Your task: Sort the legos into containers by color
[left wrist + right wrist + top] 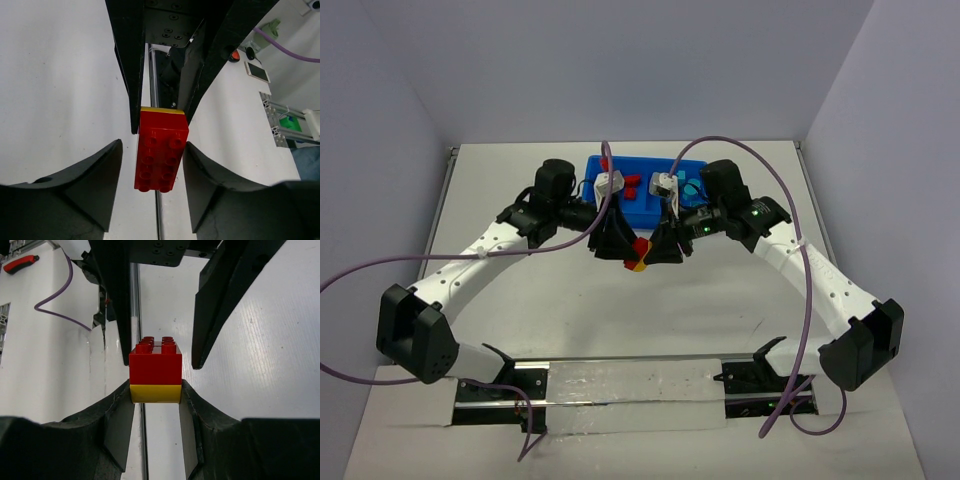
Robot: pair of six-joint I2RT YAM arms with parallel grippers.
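Red-and-yellow pair (637,257) sits just in front of the tray (646,213), its long axis running roughly front to back. The right gripper (156,400) is clamped on the yellow brick (155,393) — the left gripper (152,165) straddles the red brick (157,155), with a gap showing on one side, so no real grip there.

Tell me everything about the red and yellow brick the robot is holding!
The red and yellow brick is two shiny plastic pieces snapped together: a red one with eight round studs and a yellow one on its bottom. The right arm's fingers squeeze the yellow part from both sides. The left arm's fingers sit beside the red part, one with a gap. It's near the blue tray, over the white table.
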